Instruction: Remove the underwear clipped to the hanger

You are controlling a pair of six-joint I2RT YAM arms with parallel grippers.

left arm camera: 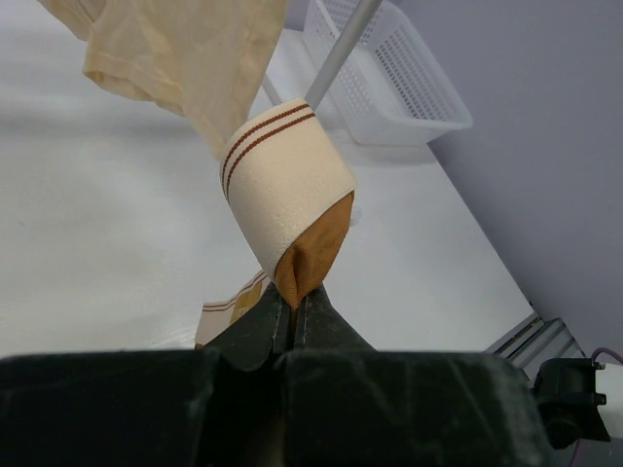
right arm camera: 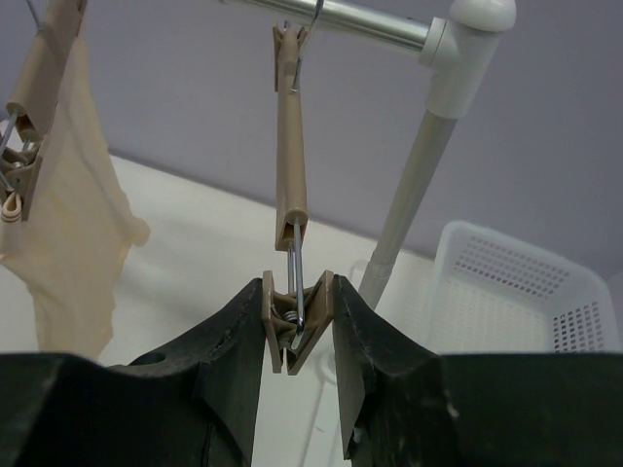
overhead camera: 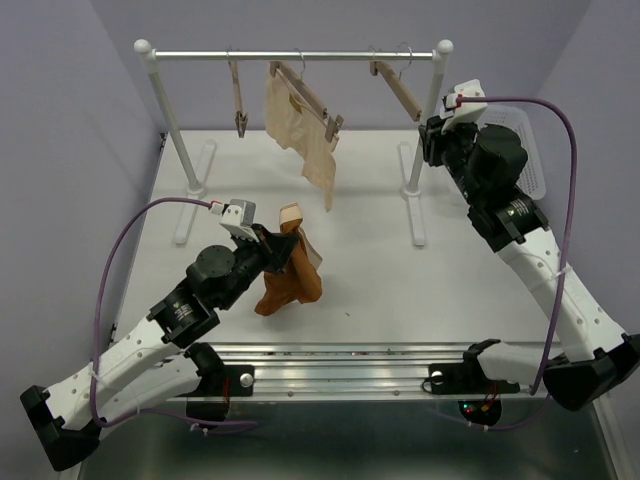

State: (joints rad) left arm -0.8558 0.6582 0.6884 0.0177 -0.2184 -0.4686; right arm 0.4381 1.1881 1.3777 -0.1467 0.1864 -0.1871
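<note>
My left gripper [overhead camera: 278, 243] is shut on the rust-orange underwear [overhead camera: 290, 282], which hangs from it down to the table. In the left wrist view the fingertips pinch the orange cloth [left arm camera: 316, 255] just below its cream striped waistband [left arm camera: 287, 190]; the left gripper [left arm camera: 295, 309] shows no gap. The beige underwear [overhead camera: 300, 135] hangs clipped to the middle hanger [overhead camera: 312, 97] on the rail [overhead camera: 295, 55]. My right gripper [right arm camera: 297, 326] is closed on the bare clip [right arm camera: 295, 316] of the right hanger [overhead camera: 398, 88], pressing both of its wings; no cloth is in that clip.
A third, bare hanger [overhead camera: 238, 100] hangs at the rail's left. The rack's white posts [overhead camera: 172, 125] and feet [overhead camera: 415, 205] stand on the table. A white mesh basket [overhead camera: 530, 150] sits at the far right, behind the right arm.
</note>
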